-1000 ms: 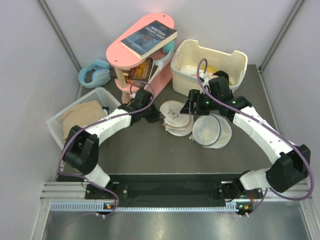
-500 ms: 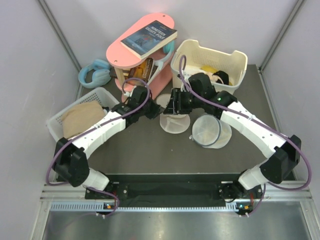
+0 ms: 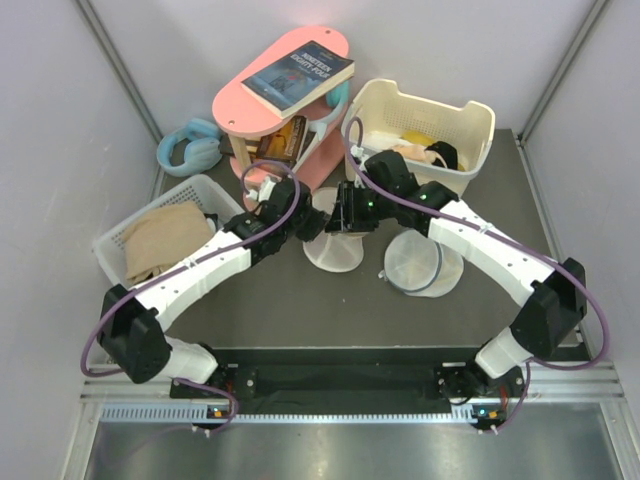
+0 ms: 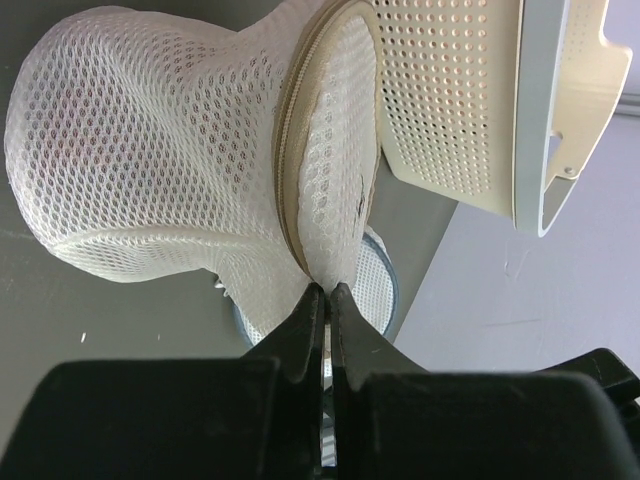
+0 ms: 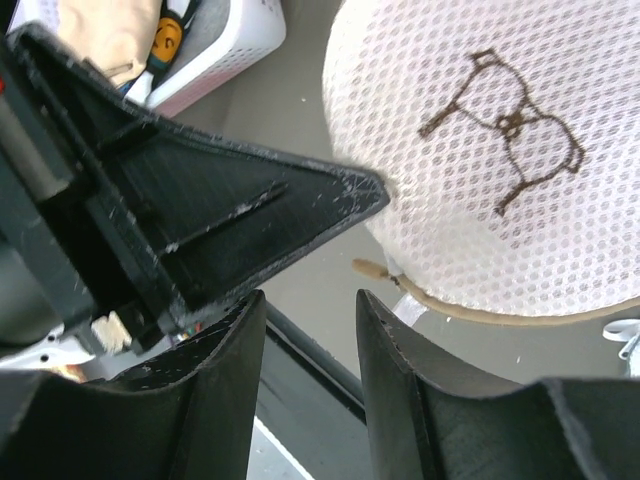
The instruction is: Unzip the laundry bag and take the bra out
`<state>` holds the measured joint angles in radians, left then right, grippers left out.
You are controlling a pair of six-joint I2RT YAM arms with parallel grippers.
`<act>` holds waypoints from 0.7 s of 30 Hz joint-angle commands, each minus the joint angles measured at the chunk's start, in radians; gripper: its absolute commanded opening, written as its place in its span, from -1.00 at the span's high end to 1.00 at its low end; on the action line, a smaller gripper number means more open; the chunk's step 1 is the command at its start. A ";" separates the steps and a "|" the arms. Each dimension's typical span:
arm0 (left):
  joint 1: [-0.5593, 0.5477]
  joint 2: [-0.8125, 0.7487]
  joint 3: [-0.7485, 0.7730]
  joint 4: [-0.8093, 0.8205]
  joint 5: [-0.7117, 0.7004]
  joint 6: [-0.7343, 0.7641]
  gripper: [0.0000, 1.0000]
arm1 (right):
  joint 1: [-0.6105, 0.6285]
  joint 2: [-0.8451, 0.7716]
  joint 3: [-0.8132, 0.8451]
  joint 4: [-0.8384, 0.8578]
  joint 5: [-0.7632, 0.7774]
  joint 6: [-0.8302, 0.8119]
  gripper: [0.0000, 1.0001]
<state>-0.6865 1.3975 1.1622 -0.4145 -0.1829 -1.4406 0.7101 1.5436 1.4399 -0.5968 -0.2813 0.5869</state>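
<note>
Laundry bag [image 3: 334, 252] at worktop [image 3: 280, 305] centre.
Left tool [image 4: 327, 292] grasps its zip seam; right tool [image 5: 310, 305] released, just beside.

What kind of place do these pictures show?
Probably a robot test bench, not a home: two robot arms bolted to a metal rail, bare grey walls close around the table, and props like a mesh laundry bag.

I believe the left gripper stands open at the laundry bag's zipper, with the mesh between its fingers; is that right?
Not quite: the left gripper is shut, not open. It pinches the laundry bag mesh between its fingers at the zipper, as the left wrist view shows.
</note>
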 commanded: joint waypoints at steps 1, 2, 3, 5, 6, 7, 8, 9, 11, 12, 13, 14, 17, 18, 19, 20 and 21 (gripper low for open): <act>-0.027 -0.054 0.048 0.008 -0.069 -0.049 1.00 | 0.015 0.007 0.004 0.025 0.048 0.016 0.17; -0.039 -0.058 0.050 0.006 -0.094 -0.049 1.00 | 0.017 0.009 0.007 0.017 0.054 0.017 0.17; -0.044 -0.061 0.056 -0.006 -0.107 -0.049 1.00 | 0.015 0.007 0.007 0.011 0.066 0.021 0.17; -0.054 -0.061 0.062 -0.015 -0.127 -0.049 1.00 | 0.019 -0.003 0.001 0.003 0.079 0.027 0.17; -0.056 -0.064 0.065 -0.023 -0.139 -0.049 1.00 | 0.020 -0.008 -0.003 0.000 0.088 0.028 0.17; -0.059 -0.065 0.065 -0.023 -0.145 -0.052 1.00 | 0.023 -0.011 -0.004 -0.006 0.093 0.028 0.17; -0.062 -0.066 0.065 -0.023 -0.154 -0.055 1.00 | 0.025 -0.020 -0.013 -0.011 0.103 0.036 0.17; -0.062 -0.071 0.064 -0.023 -0.156 -0.058 1.00 | 0.025 -0.025 -0.021 -0.011 0.105 0.036 0.17; -0.068 -0.069 0.063 -0.018 -0.158 -0.063 1.00 | 0.025 -0.028 -0.036 -0.003 0.102 0.047 0.17; -0.070 -0.069 0.063 -0.017 -0.162 -0.064 1.00 | 0.026 -0.025 -0.033 -0.006 0.102 0.045 0.16; -0.073 -0.069 0.063 -0.014 -0.164 -0.070 1.00 | 0.025 -0.020 -0.032 -0.006 0.102 0.044 0.16; -0.080 -0.068 0.063 -0.012 -0.165 -0.072 1.00 | 0.025 -0.017 -0.036 -0.003 0.108 0.048 0.15; -0.097 -0.066 0.063 -0.004 -0.173 -0.080 1.00 | 0.025 -0.017 -0.052 0.021 0.114 0.065 0.14; -0.100 -0.065 0.063 -0.004 -0.179 -0.083 1.00 | 0.025 -0.019 -0.053 0.028 0.111 0.070 0.14; -0.107 -0.068 0.063 -0.003 -0.182 -0.084 1.00 | 0.025 -0.019 -0.058 0.031 0.114 0.077 0.14; -0.108 -0.069 0.062 -0.004 -0.182 -0.084 1.00 | 0.026 -0.020 -0.062 0.032 0.117 0.082 0.14; -0.110 -0.071 0.060 -0.003 -0.185 -0.087 1.00 | 0.026 -0.023 -0.067 0.035 0.120 0.086 0.14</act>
<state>-0.7780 1.3678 1.1793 -0.4572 -0.3435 -1.4910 0.7200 1.5448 1.3857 -0.6075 -0.1879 0.6430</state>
